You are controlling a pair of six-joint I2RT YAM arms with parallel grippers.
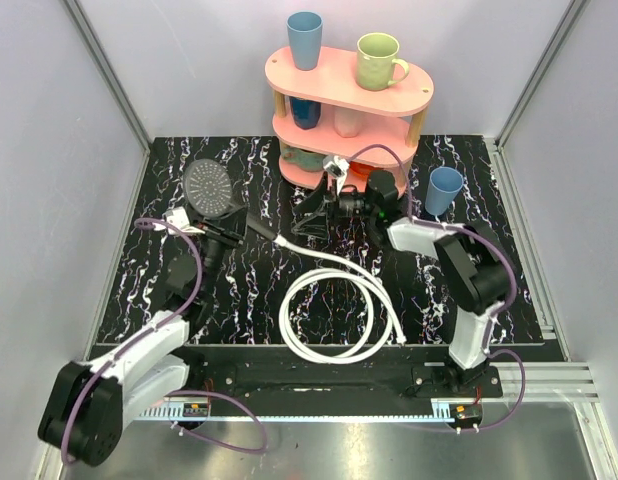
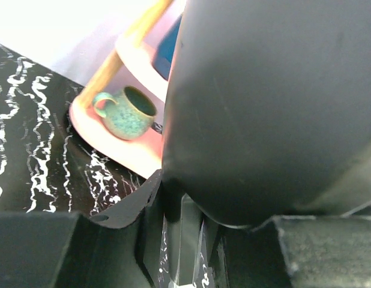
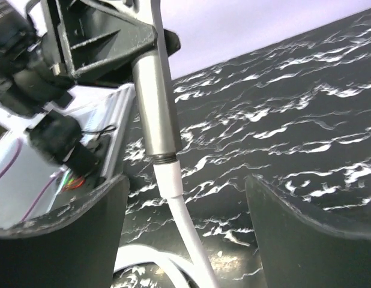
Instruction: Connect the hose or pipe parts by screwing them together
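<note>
Marbled table (image 1: 489, 280), white coiled hose (image 1: 329, 356), shower head (image 1: 211, 188)

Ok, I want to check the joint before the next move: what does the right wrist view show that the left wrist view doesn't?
Only right wrist: the hose end meeting the threaded tip of the handle, inside the open right gripper, and the left gripper clamped on the handle. Only left wrist: a green mug on the pink shelf. Both: the handle, just a dark bulk up close in the left view, and the marbled table.
</note>
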